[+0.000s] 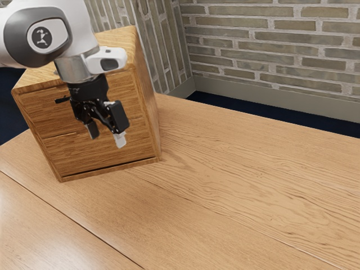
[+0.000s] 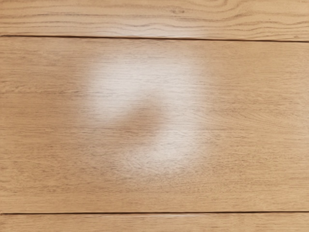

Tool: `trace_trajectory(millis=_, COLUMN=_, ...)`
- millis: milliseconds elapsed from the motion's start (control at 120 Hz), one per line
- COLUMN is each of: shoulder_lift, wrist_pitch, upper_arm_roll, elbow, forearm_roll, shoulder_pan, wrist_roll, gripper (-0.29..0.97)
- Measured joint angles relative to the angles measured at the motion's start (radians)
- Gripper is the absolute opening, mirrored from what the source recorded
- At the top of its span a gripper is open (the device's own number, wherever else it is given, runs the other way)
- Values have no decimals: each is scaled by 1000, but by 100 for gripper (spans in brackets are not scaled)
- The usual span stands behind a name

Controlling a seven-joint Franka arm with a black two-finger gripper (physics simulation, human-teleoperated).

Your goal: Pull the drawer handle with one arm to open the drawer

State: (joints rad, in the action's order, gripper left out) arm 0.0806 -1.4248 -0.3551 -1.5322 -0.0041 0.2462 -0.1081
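A wooden cabinet [image 1: 135, 84] stands at the exterior view's left on the table. Its front face carries two stacked drawer fronts, upper [image 1: 42, 109] and lower [image 1: 73, 154], both flush with the face. A short black end of the drawer handle [image 1: 60, 100] sticks out beside my hand; the hand hides the remainder. My gripper [image 1: 106, 135] hangs in front of the cabinet face, pointing down. It is open and nothing sits between the fingers [image 1: 120, 140]. The handle end lies above the fingertips, toward the exterior view's left.
The wooden table [image 1: 236, 185] stretches wide toward the exterior view's right. A brick wall [image 1: 270, 39] runs behind it. The wrist view shows a wooden surface [image 2: 154, 121] with two straight seams and a pale glare patch.
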Motion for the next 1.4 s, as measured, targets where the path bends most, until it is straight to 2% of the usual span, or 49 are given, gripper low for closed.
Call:
trace_trajectory(millis=67, shoulder_lift=38, wrist_pitch=-41, upper_arm_roll=-250, elbow=-7, forearm_roll=67, shoulder_pan=323, wrist_roll=-1, gripper=68)
trace_trajectory(millis=108, shoulder_lift=57, wrist_pitch=-66, upper_arm_roll=-353, elbow=-9, forearm_roll=104, shoulder_pan=465, wrist_roll=-4, gripper=68)
trace_trajectory(millis=158, shoulder_lift=79, wrist_pitch=-93, upper_arm_roll=-412, elbow=-11, forearm_roll=137, shoulder_pan=535, wrist_roll=-11, gripper=68)
trace_trajectory(millis=242, shoulder_lift=130, wrist_pitch=-126, upper_arm_roll=-451, elbow=-20, forearm_roll=192, shoulder_pan=606, wrist_roll=-26, gripper=68)
trace_trajectory(millis=342, shoulder_lift=203, wrist_pitch=-150, upper_arm_roll=-529, elbow=-55, forearm_roll=260, shoulder_pan=733, wrist_roll=-44, gripper=68)
trace_trajectory(millis=458, shoulder_lift=277, wrist_pitch=-153, upper_arm_roll=-557, elbow=-87, forearm_roll=304, shoulder_pan=762, wrist_roll=-64, gripper=68)
trace_trajectory(millis=733, shoulder_lift=455, wrist_pitch=-140, upper_arm_roll=-559, elbow=-101, forearm_roll=447, shoulder_pan=817, wrist_roll=-158, gripper=68)
trace_trajectory(millis=933, shoulder_lift=516, wrist_pitch=-126, upper_arm_roll=-589, elbow=-102, forearm_roll=525, shoulder_pan=817, wrist_roll=-246, gripper=68)
trace_trajectory(millis=1025, shoulder_lift=553, wrist_pitch=-123, upper_arm_roll=-593, elbow=-98, forearm_roll=572, shoulder_pan=850, wrist_roll=-290, gripper=68)
trace_trajectory(millis=1142, shoulder_lift=574, wrist_pitch=-81, upper_arm_roll=-587, elbow=-87, forearm_roll=597, shoulder_pan=854, wrist_roll=-338, gripper=68)
trace_trajectory(millis=1275, shoulder_lift=603, wrist_pitch=-20, upper_arm_roll=-511, elbow=-75, forearm_roll=643, shoulder_pan=838, wrist_roll=-382, gripper=68)
trace_trajectory(millis=1400, shoulder_lift=628, wrist_pitch=13, upper_arm_roll=-499, elbow=-49, forearm_roll=692, shoulder_pan=842, wrist_roll=-422, gripper=68)
